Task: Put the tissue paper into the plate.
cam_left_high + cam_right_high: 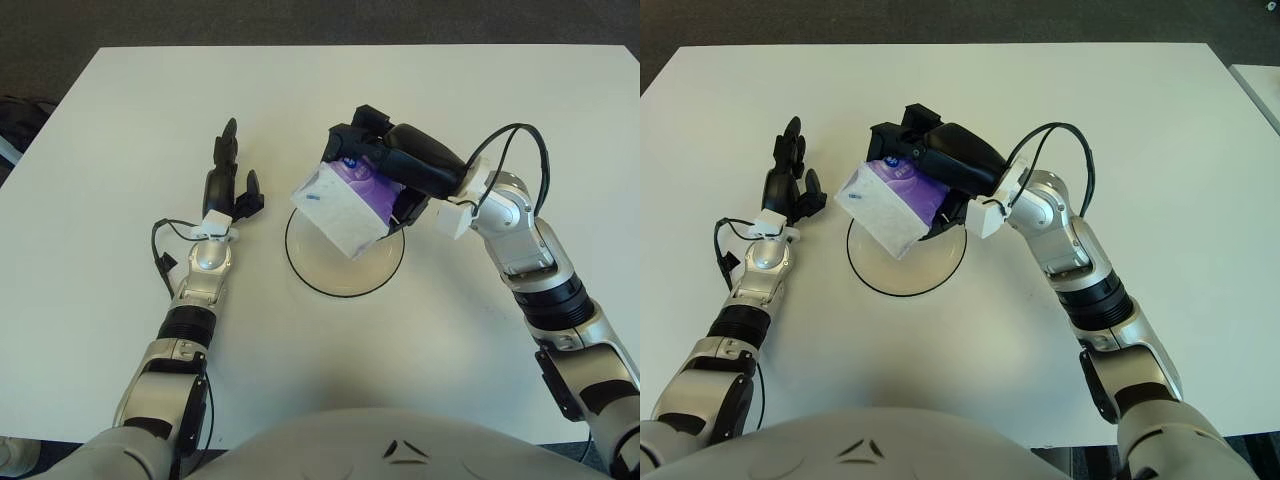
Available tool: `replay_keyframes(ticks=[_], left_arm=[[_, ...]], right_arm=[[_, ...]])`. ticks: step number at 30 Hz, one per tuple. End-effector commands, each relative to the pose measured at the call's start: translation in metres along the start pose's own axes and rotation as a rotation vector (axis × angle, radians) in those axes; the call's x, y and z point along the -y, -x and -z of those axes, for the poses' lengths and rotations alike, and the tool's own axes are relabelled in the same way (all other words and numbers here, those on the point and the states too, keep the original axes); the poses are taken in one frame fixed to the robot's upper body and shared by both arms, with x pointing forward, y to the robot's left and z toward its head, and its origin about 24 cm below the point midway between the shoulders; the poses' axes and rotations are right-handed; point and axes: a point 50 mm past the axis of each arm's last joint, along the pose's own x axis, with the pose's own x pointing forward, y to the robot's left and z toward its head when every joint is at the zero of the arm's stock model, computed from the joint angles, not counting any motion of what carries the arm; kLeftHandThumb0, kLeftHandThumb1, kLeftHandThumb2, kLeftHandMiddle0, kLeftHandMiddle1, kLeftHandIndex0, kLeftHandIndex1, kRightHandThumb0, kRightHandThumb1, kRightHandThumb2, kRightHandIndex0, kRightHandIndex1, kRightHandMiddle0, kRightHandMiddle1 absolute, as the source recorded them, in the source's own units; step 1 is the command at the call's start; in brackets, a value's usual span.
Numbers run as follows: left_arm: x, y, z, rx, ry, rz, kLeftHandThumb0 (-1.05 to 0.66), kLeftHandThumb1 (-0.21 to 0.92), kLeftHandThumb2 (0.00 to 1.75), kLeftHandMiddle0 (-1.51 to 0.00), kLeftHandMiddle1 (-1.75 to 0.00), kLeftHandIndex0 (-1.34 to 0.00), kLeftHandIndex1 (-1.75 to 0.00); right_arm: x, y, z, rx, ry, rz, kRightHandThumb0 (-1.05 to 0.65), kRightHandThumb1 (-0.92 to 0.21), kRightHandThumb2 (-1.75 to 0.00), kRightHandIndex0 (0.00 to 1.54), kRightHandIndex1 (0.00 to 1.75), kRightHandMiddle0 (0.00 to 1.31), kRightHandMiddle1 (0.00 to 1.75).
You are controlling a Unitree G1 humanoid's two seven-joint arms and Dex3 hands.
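Observation:
A white and purple tissue pack (345,203) is held tilted in my right hand (385,160), whose black fingers are curled over its top. The pack hangs just above the white plate (345,277) with a dark rim, at the middle of the table, and covers the plate's far part. I cannot tell whether the pack's lower corner touches the plate. My left hand (228,180) shows to the left of the plate, fingers spread and holding nothing.
The white table (120,120) spreads around the plate on all sides. Its far edge runs along the top of the view, with dark floor beyond. A cable (515,135) loops off my right wrist.

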Motion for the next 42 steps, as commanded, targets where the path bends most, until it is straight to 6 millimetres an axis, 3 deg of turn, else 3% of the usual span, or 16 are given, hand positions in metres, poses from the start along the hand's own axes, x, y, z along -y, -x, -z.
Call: replay_keyframes(ticks=[1,22,24,27,30,31,32,33,34,35,37,40,42], left_arm=[[0.009,0.092,0.065,-0.366,-0.046,0.072,-0.83,0.92,0.93,-0.16,-0.01,0.00,-0.35],[0.010,0.092,0.068,-0.381,-0.029,0.083,-0.83,0.92,0.93,-0.14,0.00,0.00,-0.35],[0.009,0.092,0.068,-0.379,-0.031,0.083,-0.83,0.92,0.94,-0.14,0.00,0.00,-0.35],[0.010,0.091,0.068,-0.371,-0.031,0.084,-0.84,0.92,0.94,-0.14,0.00,0.00,-0.34],[0.011,0.091,0.067,-0.364,-0.030,0.083,-0.83,0.92,0.95,-0.15,0.00,0.00,-0.33],[0.011,0.091,0.067,-0.358,-0.026,0.080,-0.83,0.92,0.95,-0.15,0.00,0.00,-0.33],[0.012,0.092,0.066,-0.351,-0.021,0.077,-0.82,0.92,0.94,-0.15,-0.01,0.00,-0.34],[0.013,0.093,0.065,-0.346,-0.017,0.075,-0.81,0.92,0.94,-0.16,-0.01,0.00,-0.34],[0.014,0.094,0.063,-0.336,-0.012,0.074,-0.81,0.92,0.94,-0.16,-0.01,0.00,-0.34],[0.015,0.095,0.062,-0.330,-0.009,0.074,-0.80,0.92,0.94,-0.16,-0.01,0.00,-0.34],[0.018,0.095,0.057,-0.303,0.004,0.080,-0.80,0.92,0.95,-0.16,-0.01,0.00,-0.32],[0.019,0.094,0.056,-0.302,0.021,0.086,-0.81,0.92,0.97,-0.15,0.00,0.00,-0.29],[0.018,0.095,0.058,-0.321,0.028,0.088,-0.81,0.92,0.98,-0.15,0.00,0.00,-0.28]], right_arm=[[-0.001,0.004,-0.007,0.040,0.011,-0.004,-0.09,-0.30,-1.27,1.18,1.75,0.91,1.75],[-0.004,0.006,-0.007,0.050,0.091,0.005,-0.07,-0.31,-1.28,1.18,1.75,0.92,1.75],[-0.004,0.006,-0.008,0.053,0.114,0.016,-0.26,-0.33,-1.27,1.07,1.75,0.75,1.75],[-0.004,0.005,-0.009,0.059,0.144,0.016,-0.37,-0.41,-1.18,0.90,1.75,0.58,1.75],[-0.005,0.006,-0.009,0.060,0.169,0.006,-0.39,-0.57,-0.98,0.51,1.75,0.43,1.75],[-0.006,0.007,-0.009,0.051,0.180,-0.013,-0.39,-0.60,-0.95,0.45,1.75,0.41,1.75],[-0.007,0.008,-0.009,0.042,0.194,-0.044,-0.53,-0.71,-0.80,0.29,1.54,0.26,1.68],[-0.008,0.008,-0.009,0.036,0.203,-0.066,-0.64,-0.78,-0.68,0.18,1.21,0.17,1.39],[-0.009,0.009,-0.009,0.032,0.218,-0.098,-0.71,-0.83,-0.60,0.12,0.98,0.11,1.19],[-0.009,0.009,-0.009,0.030,0.228,-0.116,-0.75,-0.85,-0.58,0.09,0.82,0.09,1.00],[-0.009,0.011,-0.008,0.032,0.275,-0.151,-0.90,-0.89,-0.58,0.04,0.36,0.03,0.46],[-0.010,0.012,-0.007,0.034,0.339,-0.156,-1.00,-0.91,-0.62,0.01,0.12,0.01,0.15],[-0.010,0.012,-0.006,0.035,0.375,-0.159,-1.02,-0.92,-0.63,0.01,0.06,0.00,0.08]])
